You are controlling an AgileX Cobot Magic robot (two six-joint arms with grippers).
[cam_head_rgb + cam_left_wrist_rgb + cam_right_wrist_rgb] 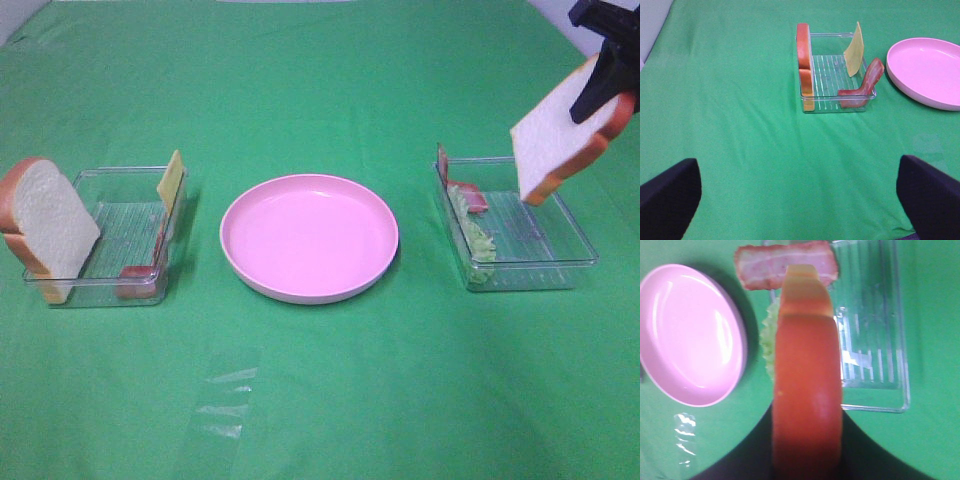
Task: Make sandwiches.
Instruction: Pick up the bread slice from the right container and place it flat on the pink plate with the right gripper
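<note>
Green cloth (320,420) covers the whole table, and a round pink plate (262,225) sits at its middle. A clear left tray (110,172) lies to one side of the plate and a clear right tray (530,275) to the other, each near it but apart from it. The right gripper (603,92) hangs above the far outer part of the right tray, its fingers closed on the crust of a white bread slice (555,140), which tilts in the air clear of the tray. A second bread slice (45,225) stands on edge at the left tray's outer end, leaning on the wall. The left gripper (799,200) hovers high over bare cloth, well short of the left tray, its two dark fingers (667,197) spread wide with nothing between them. In the left tray a yellow cheese slice (172,180) stands against the wall nearest the plate, and a bacon strip (137,281) curls up that same wall. In the right tray, pale lettuce (482,243) lies along the plate-side wall with another bacon piece (470,197) just behind it. A small clear film patch (225,400) lies on the cloth in front of the plate.
</note>
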